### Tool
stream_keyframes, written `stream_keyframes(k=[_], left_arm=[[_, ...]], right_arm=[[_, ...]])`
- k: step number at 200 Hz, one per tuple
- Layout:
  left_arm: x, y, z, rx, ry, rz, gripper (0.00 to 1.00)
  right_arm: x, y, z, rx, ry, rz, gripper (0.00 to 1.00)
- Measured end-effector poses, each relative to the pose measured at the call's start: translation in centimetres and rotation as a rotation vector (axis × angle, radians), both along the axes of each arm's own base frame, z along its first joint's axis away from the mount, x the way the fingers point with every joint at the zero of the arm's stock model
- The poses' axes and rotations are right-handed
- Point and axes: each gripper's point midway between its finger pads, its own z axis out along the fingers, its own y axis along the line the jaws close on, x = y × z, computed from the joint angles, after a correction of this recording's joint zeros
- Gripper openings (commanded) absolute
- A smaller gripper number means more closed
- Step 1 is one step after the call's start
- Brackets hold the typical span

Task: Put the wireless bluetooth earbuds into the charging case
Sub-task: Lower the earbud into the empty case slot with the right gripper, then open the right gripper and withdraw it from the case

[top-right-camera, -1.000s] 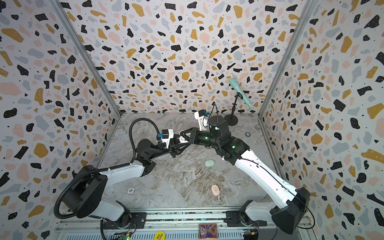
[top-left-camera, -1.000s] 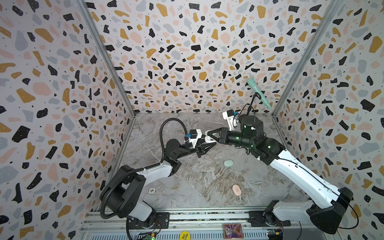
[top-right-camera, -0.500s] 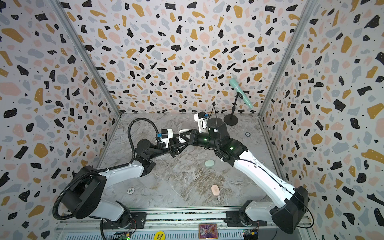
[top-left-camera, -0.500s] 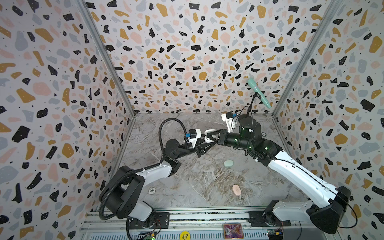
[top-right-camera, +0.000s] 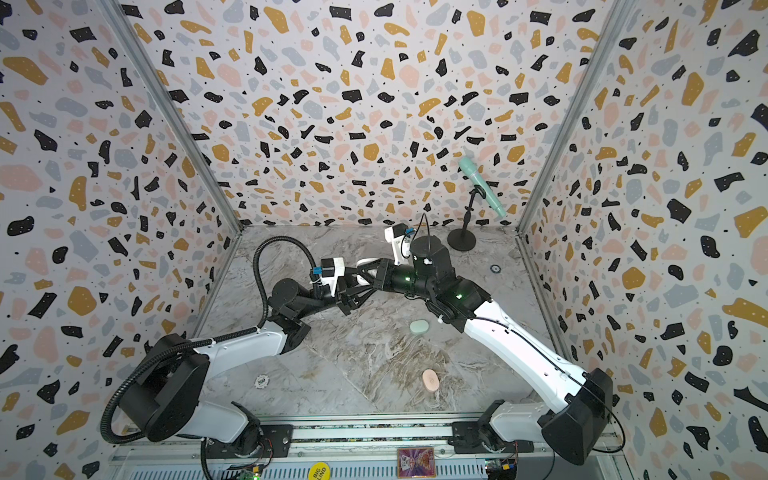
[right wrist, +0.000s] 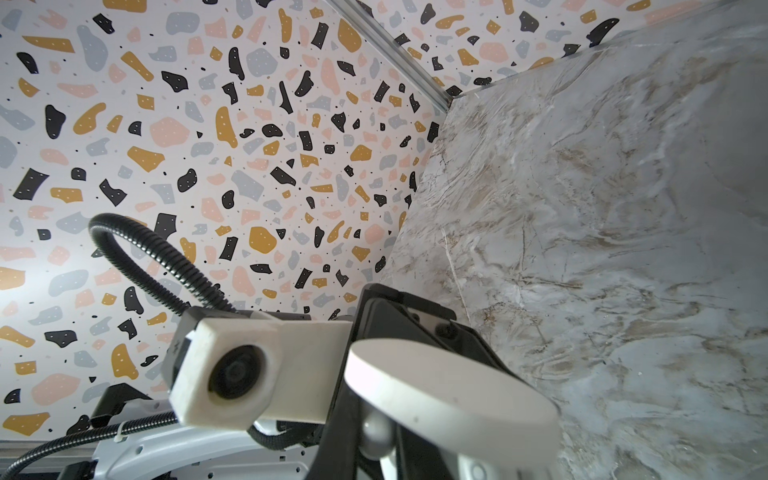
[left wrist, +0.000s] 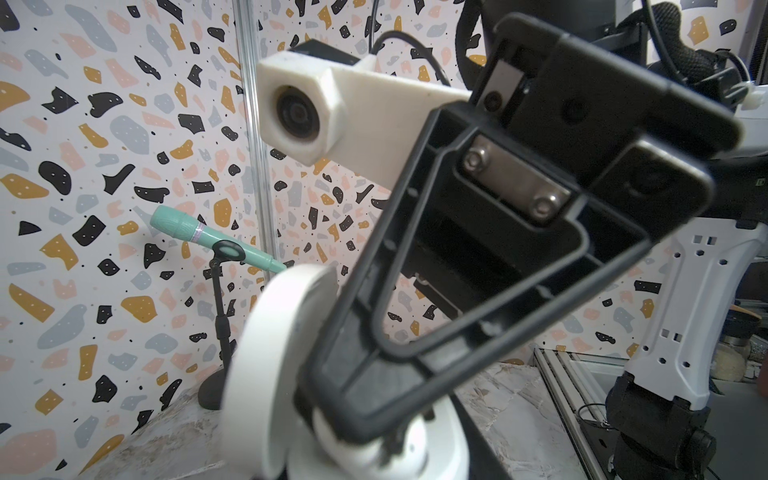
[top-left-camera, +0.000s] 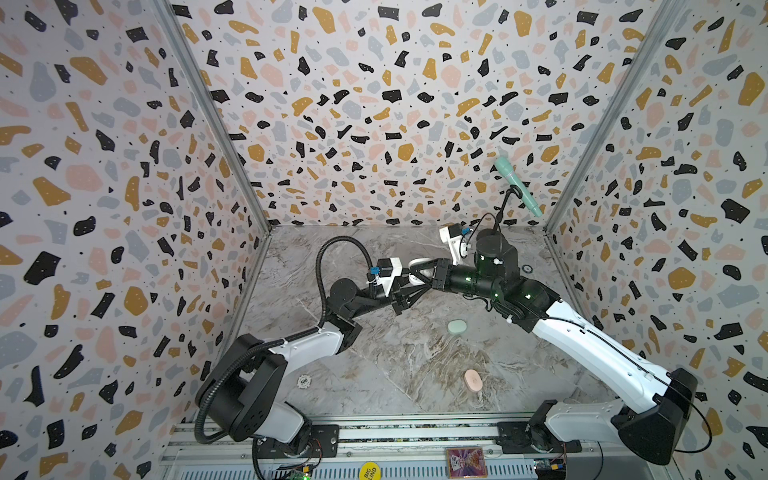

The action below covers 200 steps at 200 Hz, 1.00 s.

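Note:
Both grippers meet in mid-air over the back middle of the table. My left gripper [top-left-camera: 409,287] is shut on a white charging case [top-left-camera: 419,263], whose round lid [left wrist: 266,353] stands open. My right gripper [top-left-camera: 422,273] reaches over the case from the right. It is shut on a small white earbud [right wrist: 376,428], which sits pressed against the case's base [left wrist: 374,455] under the lid [right wrist: 449,395]. The right gripper's black fingers [left wrist: 415,365] cover most of the case's inside. No other earbuds show.
A mint case [top-left-camera: 457,326] and a pink case [top-left-camera: 473,380] lie shut on the marble table [top-left-camera: 395,361]. A poker chip [top-left-camera: 304,380] lies front left. A mint microphone on a stand [top-right-camera: 482,187] stands at the back right, and a small dark ring [top-right-camera: 494,269] lies near it.
The right gripper has edged a little left, closer onto the case in the left gripper. The left arm has hardly moved.

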Motion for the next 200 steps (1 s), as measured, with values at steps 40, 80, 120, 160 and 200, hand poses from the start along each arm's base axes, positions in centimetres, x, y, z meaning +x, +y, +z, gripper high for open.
stream_keyframes(k=[40,80,120,160,200], left_arm=[[0.1,0.0,-0.2,0.013,0.009,0.005,0.33],[0.1,0.0,-0.7,0.032,0.016,0.009,0.32],[0.2,-0.1,-0.9,0.042,0.014,0.013,0.32],[0.2,-0.1,-0.8,0.042,0.006,0.017,0.32],[0.2,-0.1,-0.8,0.043,0.005,0.017,0.32]], right_arm=[[0.0,-0.1,-0.4,-0.016,0.01,-0.012,0.22],[-0.1,-0.6,-0.6,-0.036,0.014,-0.035,0.33],[-0.4,-1.4,-0.6,-0.059,0.021,-0.057,0.38],[-0.8,-2.2,0.0,-0.096,0.038,-0.069,0.42],[-1.6,-3.5,4.6,-0.117,-0.017,-0.074,0.47]])
